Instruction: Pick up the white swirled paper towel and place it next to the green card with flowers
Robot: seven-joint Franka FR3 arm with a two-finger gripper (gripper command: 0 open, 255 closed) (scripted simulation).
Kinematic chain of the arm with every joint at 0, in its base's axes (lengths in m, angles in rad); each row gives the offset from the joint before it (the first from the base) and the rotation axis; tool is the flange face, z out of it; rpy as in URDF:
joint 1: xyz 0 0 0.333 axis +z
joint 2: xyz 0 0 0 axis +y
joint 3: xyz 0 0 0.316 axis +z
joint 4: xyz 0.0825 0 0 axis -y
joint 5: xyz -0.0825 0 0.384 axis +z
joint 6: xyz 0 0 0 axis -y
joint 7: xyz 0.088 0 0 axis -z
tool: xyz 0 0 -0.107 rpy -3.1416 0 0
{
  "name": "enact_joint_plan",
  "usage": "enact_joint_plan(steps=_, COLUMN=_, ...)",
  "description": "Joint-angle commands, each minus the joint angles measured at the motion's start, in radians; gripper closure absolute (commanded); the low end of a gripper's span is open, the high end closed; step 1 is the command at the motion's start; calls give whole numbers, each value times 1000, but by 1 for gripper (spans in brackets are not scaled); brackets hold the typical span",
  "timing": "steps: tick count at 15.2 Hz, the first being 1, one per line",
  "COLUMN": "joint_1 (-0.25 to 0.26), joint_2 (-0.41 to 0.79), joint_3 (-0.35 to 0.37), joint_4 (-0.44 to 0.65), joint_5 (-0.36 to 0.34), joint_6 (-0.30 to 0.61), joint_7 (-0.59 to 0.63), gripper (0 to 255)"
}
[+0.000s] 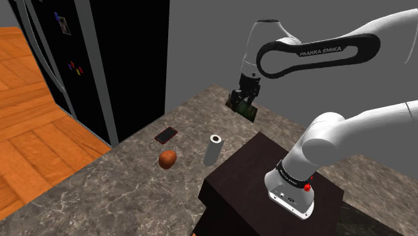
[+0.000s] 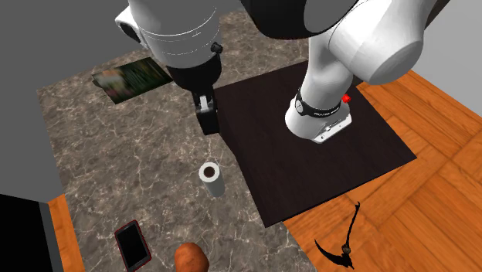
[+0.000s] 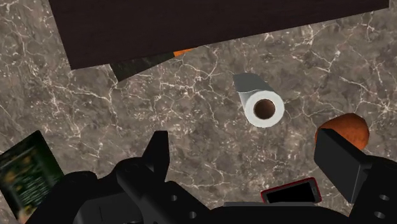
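Note:
The paper towel (image 1: 214, 149) is a white roll with a hollow core, standing upright on the marbled counter (image 1: 134, 181) beside the dark stand (image 1: 261, 181). The roll (image 2: 210, 176) also appears from above, and in the wrist view the roll (image 3: 263, 107) lies below and ahead of my fingers. The green card with flowers (image 1: 245, 108) lies flat near the counter's far edge, and the card (image 2: 131, 77) is well apart from the roll. My gripper (image 1: 242, 99) hangs high above the counter, open and holding nothing. In the second exterior view the gripper (image 2: 207, 124) is between card and roll.
A brown egg-shaped object (image 1: 167, 158) and a red-edged phone (image 1: 166, 135) lie on the counter to the shoulder view's left of the roll. A black fridge (image 1: 67, 60) stands beyond the counter's edge, over an orange wooden floor (image 1: 27, 87).

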Motion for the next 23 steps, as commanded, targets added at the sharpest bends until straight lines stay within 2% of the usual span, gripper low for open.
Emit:
enact_joint_plan(steps=1, joint_1=5, joint_2=45, joint_3=13, joint_4=-38, joint_5=6, joint_6=99, joint_7=19, gripper=0)
enact_joint_plan(steps=7, joint_1=6, joint_2=253, joint_3=54, joint_4=-109, joint_5=1, joint_6=413, joint_7=80, gripper=0)
enact_joint_plan(steps=11, joint_1=-14, joint_2=442, joint_3=89, joint_4=-113, joint_5=-39, joint_6=629, joint_7=145, gripper=0)
enact_joint_plan(steps=13, joint_1=-35, joint_2=547, joint_3=110, joint_4=-101, joint_5=-91, joint_6=731, joint_7=200, gripper=0)
enact_joint_plan(steps=16, joint_1=-67, joint_2=696, joint_3=122, joint_4=-67, joint_5=-236, joint_6=854, joint_7=328, gripper=0)
enact_joint_plan(steps=20, joint_1=-63, joint_2=779, joint_3=86, joint_4=-50, joint_5=-354, joint_6=915, joint_7=415, gripper=0)
enact_joint_plan(steps=23, joint_1=-38, joint_2=842, joint_3=38, joint_4=-32, joint_5=-446, joint_6=958, joint_7=485, gripper=0)
